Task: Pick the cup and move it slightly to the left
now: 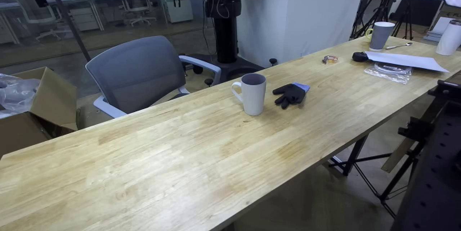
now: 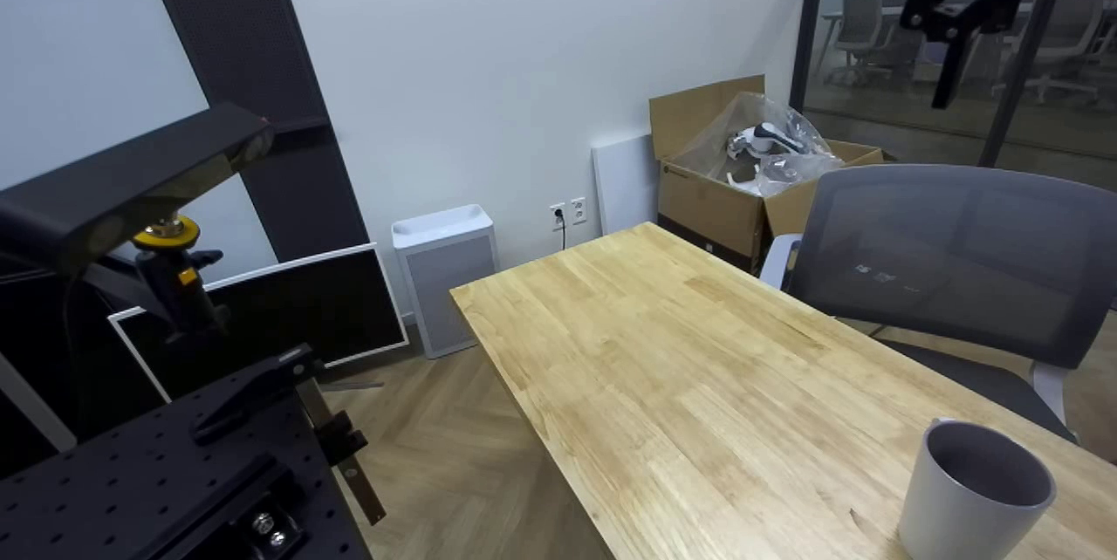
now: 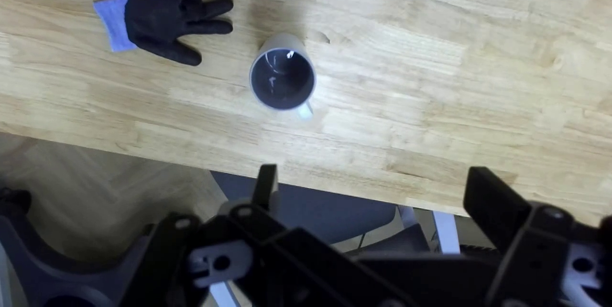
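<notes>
The cup is a light-grey mug with a dark inside. It stands upright on the wooden table, handle towards the chair side. It also shows at the lower right of an exterior view, its base cut off by the frame, and in the wrist view, handle at its lower right. My gripper is open and empty in the wrist view, its fingers wide apart over the table edge and chair. The cup is off to the upper left of the fingers, not between them. A gripper finger hangs high at the upper right of an exterior view.
A black glove with a blue cuff lies close beside the cup. A grey chair stands at the table's edge. A dark-grey cup, a white tumbler, paper and a bagged cable lie at the far end.
</notes>
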`<state>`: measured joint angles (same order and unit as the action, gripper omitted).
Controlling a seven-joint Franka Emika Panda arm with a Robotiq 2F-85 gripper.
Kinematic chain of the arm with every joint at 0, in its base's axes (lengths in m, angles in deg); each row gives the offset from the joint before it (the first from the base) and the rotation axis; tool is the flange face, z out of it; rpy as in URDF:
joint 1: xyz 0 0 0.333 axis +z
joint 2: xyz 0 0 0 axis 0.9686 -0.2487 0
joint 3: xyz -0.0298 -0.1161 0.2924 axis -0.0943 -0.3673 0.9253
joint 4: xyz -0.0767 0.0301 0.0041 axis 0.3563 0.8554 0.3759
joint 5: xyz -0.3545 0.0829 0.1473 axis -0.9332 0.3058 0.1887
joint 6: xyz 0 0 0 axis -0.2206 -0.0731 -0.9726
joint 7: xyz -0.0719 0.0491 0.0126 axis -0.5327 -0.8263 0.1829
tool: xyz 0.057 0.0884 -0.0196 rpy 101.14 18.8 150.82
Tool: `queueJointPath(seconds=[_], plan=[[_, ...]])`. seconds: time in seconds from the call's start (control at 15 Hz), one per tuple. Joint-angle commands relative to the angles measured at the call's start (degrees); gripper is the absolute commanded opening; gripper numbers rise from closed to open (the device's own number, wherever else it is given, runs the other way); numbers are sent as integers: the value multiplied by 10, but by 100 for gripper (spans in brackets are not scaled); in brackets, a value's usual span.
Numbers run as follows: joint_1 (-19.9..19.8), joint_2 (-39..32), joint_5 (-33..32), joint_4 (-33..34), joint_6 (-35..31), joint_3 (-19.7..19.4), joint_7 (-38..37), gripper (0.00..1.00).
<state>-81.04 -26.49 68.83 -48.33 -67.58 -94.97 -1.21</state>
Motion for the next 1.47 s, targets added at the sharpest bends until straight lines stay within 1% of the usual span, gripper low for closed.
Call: queueJointPath(seconds=[0.0, 0.27, 0.47, 0.67, 0.87, 1.13, 1.4], plan=[[-27, -111, 11, 131, 22, 27, -14, 100], [-45, -199, -14, 230, 36, 51, -44, 100], [-44, -243, -36, 264, 43, 60, -71, 100], [-39, -259, -55, 259, 42, 68, -94, 100], [-35, -255, -73, 229, 28, 70, -112, 100], [-41, -243, -74, 189, 10, 75, -111, 100], [-51, -251, -69, 162, -18, 76, -104, 100]])
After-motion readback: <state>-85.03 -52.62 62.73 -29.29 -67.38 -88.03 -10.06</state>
